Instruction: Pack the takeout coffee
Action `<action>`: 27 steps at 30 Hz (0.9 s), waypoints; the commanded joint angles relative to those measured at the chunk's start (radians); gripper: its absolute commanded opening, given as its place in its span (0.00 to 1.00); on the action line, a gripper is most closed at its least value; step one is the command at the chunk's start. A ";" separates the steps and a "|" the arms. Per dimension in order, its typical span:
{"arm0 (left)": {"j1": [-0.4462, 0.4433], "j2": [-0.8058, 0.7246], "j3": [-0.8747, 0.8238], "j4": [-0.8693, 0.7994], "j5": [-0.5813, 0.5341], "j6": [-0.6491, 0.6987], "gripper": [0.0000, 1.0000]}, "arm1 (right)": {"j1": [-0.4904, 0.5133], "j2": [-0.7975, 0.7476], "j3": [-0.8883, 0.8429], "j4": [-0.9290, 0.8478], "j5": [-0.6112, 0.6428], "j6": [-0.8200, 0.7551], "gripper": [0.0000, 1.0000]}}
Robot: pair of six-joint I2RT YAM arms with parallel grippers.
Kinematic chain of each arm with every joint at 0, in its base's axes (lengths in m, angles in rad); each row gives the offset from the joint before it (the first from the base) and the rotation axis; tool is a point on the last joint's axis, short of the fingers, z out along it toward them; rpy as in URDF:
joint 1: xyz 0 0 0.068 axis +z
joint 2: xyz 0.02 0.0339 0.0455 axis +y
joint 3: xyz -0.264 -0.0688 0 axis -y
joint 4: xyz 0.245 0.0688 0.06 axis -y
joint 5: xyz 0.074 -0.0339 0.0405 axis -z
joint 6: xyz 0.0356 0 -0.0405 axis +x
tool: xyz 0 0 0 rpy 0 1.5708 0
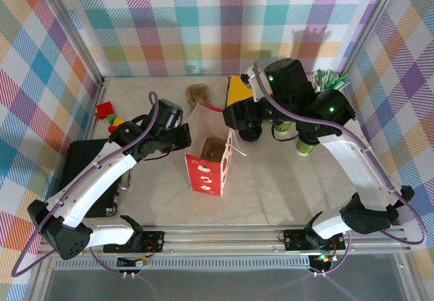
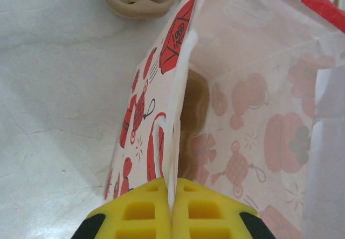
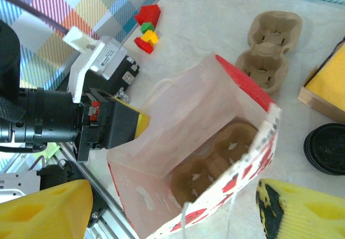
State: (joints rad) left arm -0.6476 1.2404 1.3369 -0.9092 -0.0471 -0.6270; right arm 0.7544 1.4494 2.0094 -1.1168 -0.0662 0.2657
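My left end effector (image 2: 172,209) clamps the bag (image 2: 242,88) wall open; my right end effector (image 3: 172,212) hangs apart, empty, above it. Next, I judge: fetch the takeout coffee (image 1: 306,147).

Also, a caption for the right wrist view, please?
Left gripper pinches the paper bag; a cardboard carrier lies inside.

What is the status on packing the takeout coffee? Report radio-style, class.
Left gripper shut on paper bag wall. Right gripper open, facing bag mouth. Takeout coffee on table by right arm, unpacked. Carrier sits inside bag.
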 commanded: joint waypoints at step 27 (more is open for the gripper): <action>-0.211 0.288 0.426 -0.216 -0.156 0.118 0.23 | -0.156 -0.136 -0.533 0.328 -0.102 0.332 0.73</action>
State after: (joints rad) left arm -0.8417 1.4689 1.7405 -1.0985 -0.2535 -0.5419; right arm 0.6086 1.3281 1.4998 -0.8898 -0.1104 0.5381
